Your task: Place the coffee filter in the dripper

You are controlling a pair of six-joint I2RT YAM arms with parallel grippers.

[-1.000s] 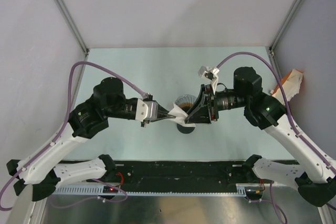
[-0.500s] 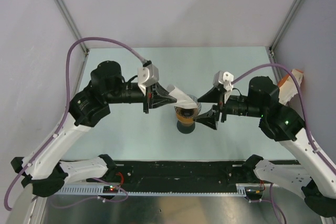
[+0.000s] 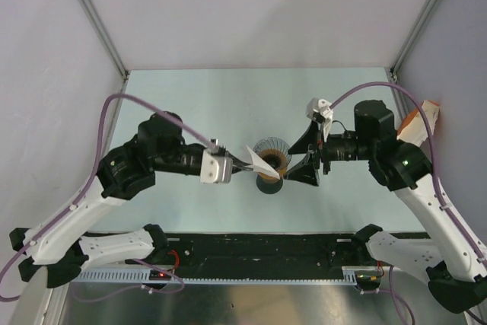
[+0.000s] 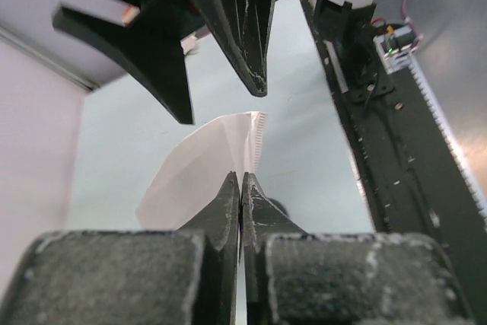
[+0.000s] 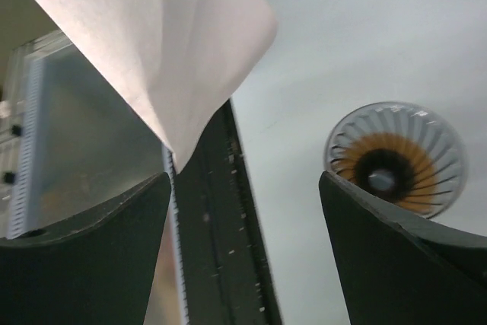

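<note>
Paper, thin and white: overhead, the coffee filter (image 3: 257, 160) sits pinched in the left gripper (image 3: 245, 164), just short of the dripper (image 3: 272, 154). Left wrist: jaws clamped on its folded edge, judged sound for so limp a sheet. Right wrist: right gripper (image 5: 243, 179) wide, empty.

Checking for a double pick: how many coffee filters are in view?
1: the coffee filter, pinched in the left gripper, beside the dripper. A second stuck sheet could be hidden.
</note>
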